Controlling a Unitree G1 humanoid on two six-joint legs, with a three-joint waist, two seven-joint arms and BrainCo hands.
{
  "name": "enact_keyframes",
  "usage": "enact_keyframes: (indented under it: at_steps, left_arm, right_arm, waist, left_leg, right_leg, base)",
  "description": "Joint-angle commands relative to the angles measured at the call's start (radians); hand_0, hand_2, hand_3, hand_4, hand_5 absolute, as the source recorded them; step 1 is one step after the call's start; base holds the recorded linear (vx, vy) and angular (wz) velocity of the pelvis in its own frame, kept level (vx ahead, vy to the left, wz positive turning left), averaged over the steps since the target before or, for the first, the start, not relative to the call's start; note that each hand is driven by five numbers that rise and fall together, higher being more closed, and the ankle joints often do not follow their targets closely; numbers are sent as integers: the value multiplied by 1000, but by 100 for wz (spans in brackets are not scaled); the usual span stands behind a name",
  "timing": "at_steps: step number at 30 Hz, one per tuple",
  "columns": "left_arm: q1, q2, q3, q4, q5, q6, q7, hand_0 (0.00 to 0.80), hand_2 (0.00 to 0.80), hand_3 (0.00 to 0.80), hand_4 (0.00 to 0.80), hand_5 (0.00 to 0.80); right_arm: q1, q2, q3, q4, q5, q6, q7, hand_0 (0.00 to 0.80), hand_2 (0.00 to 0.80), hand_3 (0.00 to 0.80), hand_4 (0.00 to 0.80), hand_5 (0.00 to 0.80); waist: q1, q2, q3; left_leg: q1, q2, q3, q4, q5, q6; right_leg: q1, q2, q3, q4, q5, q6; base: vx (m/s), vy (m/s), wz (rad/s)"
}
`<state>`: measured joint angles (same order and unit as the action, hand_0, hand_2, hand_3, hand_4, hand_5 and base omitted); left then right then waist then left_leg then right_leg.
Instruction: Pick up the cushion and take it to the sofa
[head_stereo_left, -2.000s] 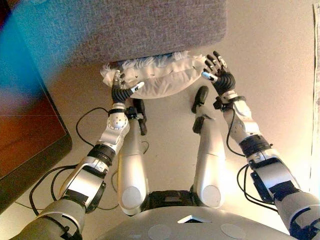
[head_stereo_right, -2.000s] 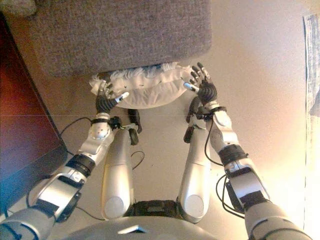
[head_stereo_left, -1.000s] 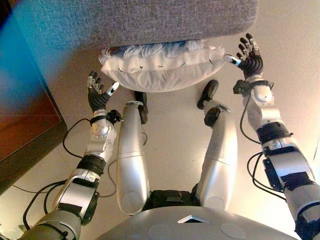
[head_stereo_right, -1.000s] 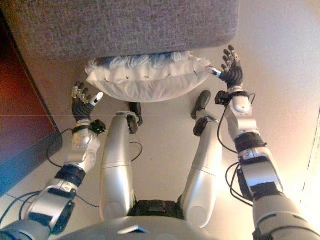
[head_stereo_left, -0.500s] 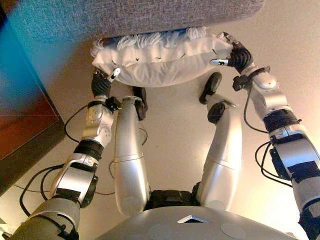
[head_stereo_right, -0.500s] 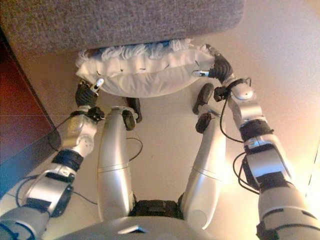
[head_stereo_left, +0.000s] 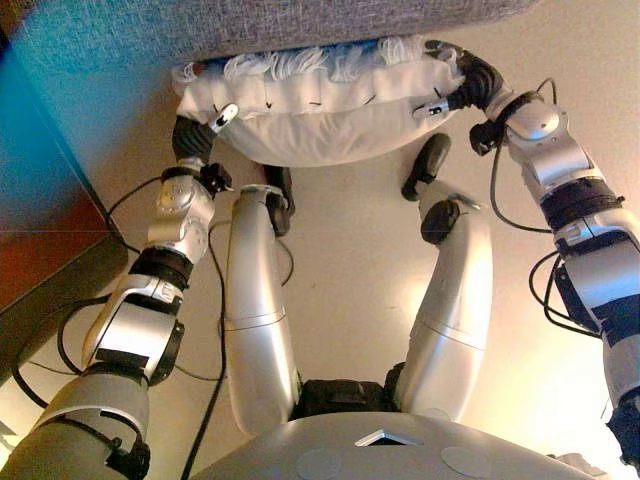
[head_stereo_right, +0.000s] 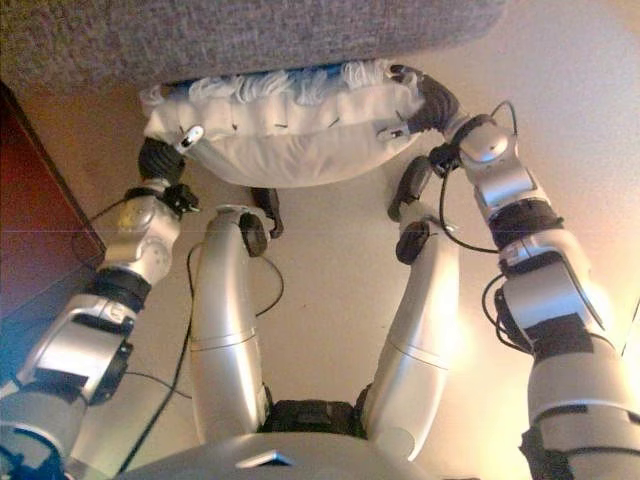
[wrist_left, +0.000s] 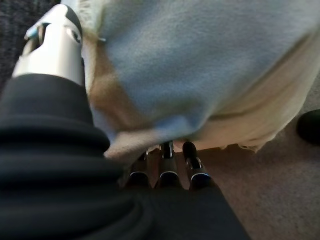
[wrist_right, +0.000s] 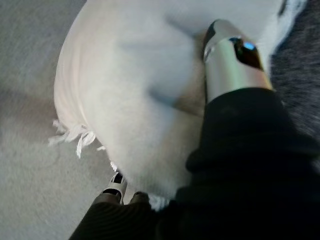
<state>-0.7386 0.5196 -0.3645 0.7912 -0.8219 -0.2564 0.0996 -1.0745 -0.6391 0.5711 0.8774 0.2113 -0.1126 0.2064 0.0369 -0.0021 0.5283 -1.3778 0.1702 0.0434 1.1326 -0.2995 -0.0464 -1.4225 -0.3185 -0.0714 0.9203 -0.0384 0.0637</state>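
Against sofa (head_stereo_left: 300, 25) edge, cushion between open hands

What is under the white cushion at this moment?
Under the white cushion show the fingers of the left hand at one end and of the right hand at the other, thumbs on top. Beige floor lies below. The fingertips are covered by the cushion.

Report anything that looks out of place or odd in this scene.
The white fringed cushion is off the sofa, down by the floor against its front edge. The left hand and the right hand are open around its two ends, thumbs on top. Nothing looks torn or spilled.
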Motion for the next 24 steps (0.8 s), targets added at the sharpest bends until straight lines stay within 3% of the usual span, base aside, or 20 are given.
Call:
enact_keyframes:
  at_steps: [1,3,4,5,7,8,14,24]
  left_arm:
    - [-94,-37,-25,-14,-9,-14,-63,0,0,0,0,0]
    - [-128,-39,-45,-17,-3,-3,-74,0,0,0,0,0]
    - [-143,-37,-52,-16,-5,0,-89,0,0,0,0,0]
    - [-154,-39,-57,-17,-1,5,-96,82,82,82,82,82]
    - [-165,-43,-71,-20,4,-2,-80,756,756,756,756,756]
    - [-167,-44,-74,-21,-3,-5,-75,800,800,800,800,800]
    - [-153,-41,-65,-22,0,-13,-69,800,800,800,800,800]
    - [-147,-44,-62,-26,17,-63,-79,800,800,800,800,800]
  right_arm:
    - [-66,-1,65,-9,-96,17,-83,0,0,0,0,0]
    - [-91,14,77,-17,-110,35,-95,0,0,0,0,0]
    - [-101,19,81,-19,-119,51,-92,496,496,496,496,496]
    - [-108,23,85,-20,-141,63,-99,800,800,800,800,800]
    - [-114,27,103,-31,-162,85,-102,800,800,800,800,800]
    - [-114,29,107,-32,-163,92,-102,800,800,800,800,800]
    - [-98,39,107,-37,-177,138,-130,800,800,800,800,800]
    - [-80,42,81,-22,-145,137,-222,800,800,800,800,800]
  waist:
    - [-42,62,-8]
    - [-44,63,-8]
    - [-45,63,-8]
    - [-46,64,-8]
    - [-48,63,-8]
    - [-48,63,-8]
    - [-49,62,-8]
    - [-50,57,-8]
  left_leg:
    - [-12,12,-43,-112,108,-51]
    - [-12,9,-41,-118,109,-52]
    - [-14,9,-41,-119,110,-54]
    - [-15,9,-40,-123,112,-55]
    - [-13,8,-41,-133,118,-55]
    - [-13,8,-40,-134,119,-55]
    - [-10,9,-42,-133,119,-57]
    - [14,18,-42,-146,117,-62]
  right_leg:
    - [5,-18,75,2,19,100]
    - [4,-16,76,-4,22,101]
    - [3,-15,76,-7,23,103]
    - [4,-14,76,-11,26,103]
    - [5,-12,76,-20,33,105]
    - [6,-10,76,-22,34,105]
    - [8,-5,79,-29,41,105]
    - [29,-2,73,-39,46,105]
  base:
    - [0,0,0]
    - [0,0,0]
    - [0,0,0]
    - [0,0,0]
    - [0,0,0]
    - [11,17,-5]
    - [3,5,-2]
    - [-2,-10,0]
